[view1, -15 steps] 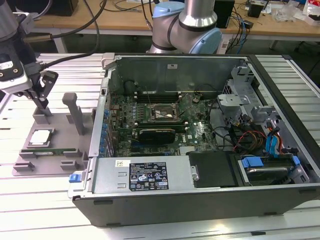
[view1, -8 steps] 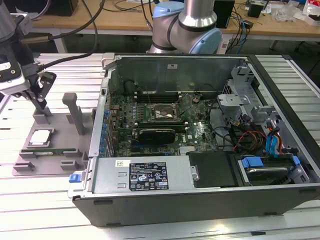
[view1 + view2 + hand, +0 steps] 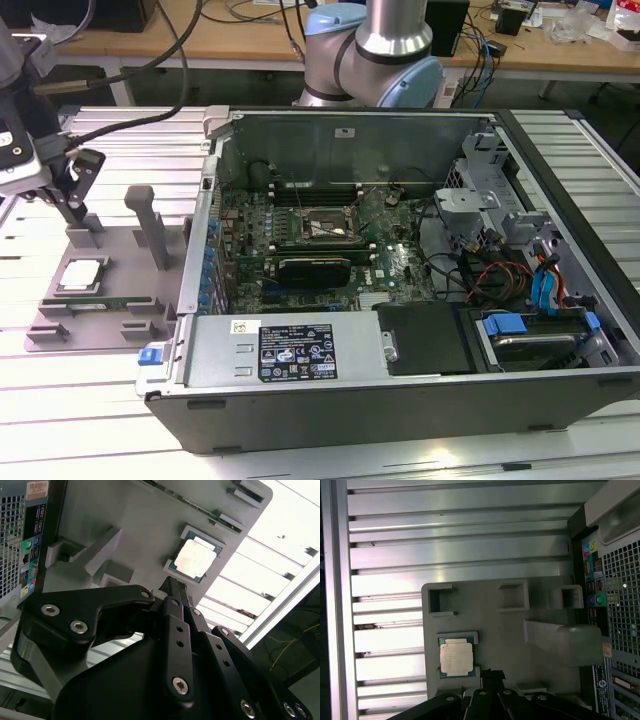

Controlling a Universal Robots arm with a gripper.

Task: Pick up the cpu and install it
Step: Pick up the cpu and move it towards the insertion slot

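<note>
End effector hangs over a grey tray on the worktop. Its two black fingers are pressed together at the tip and hold nothing. The cpu lies flat in a square pocket of the tray, just beside the fingertips and lower than them, not touching. It is a small square chip with a pale shiny metal top and a thin green border. Its top reflects the light, so no marks can be made out. In both wrist views the end effector's own body covers the nearest part of the tray.
</note>
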